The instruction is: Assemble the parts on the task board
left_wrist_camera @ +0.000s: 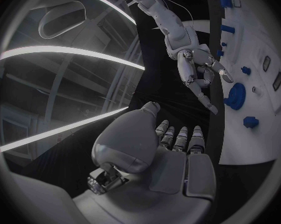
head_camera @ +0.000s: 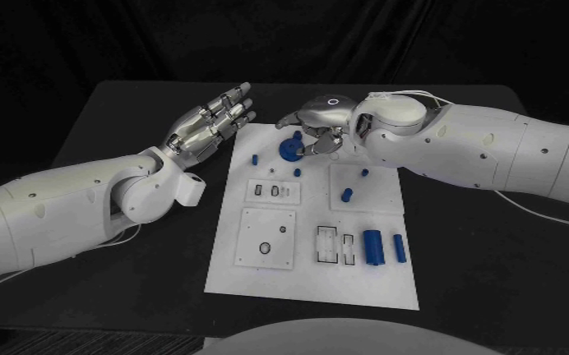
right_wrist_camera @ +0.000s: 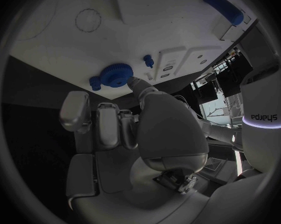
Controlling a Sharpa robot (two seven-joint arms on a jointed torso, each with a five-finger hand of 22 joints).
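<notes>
The task board (head_camera: pixel 314 281) lay mid-worktop (head_camera: pixel 118 125). The right robot hand (head_camera: pixel 318 125) hovered over the board's far end, a fingertip just above the blue gear (head_camera: pixel 290 150) there, gripping nothing. The left robot hand (head_camera: pixel 214 122), fingers straight and empty, hung just beside the board's far corner.

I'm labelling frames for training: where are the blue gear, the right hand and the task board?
blue gear (head_camera: pixel 289 149), head view, on its toothed disc.
right hand (head_camera: pixel 316 125), head view, on the back of the hand.
task board (head_camera: pixel 311 283), head view, on its bare near part.
</notes>
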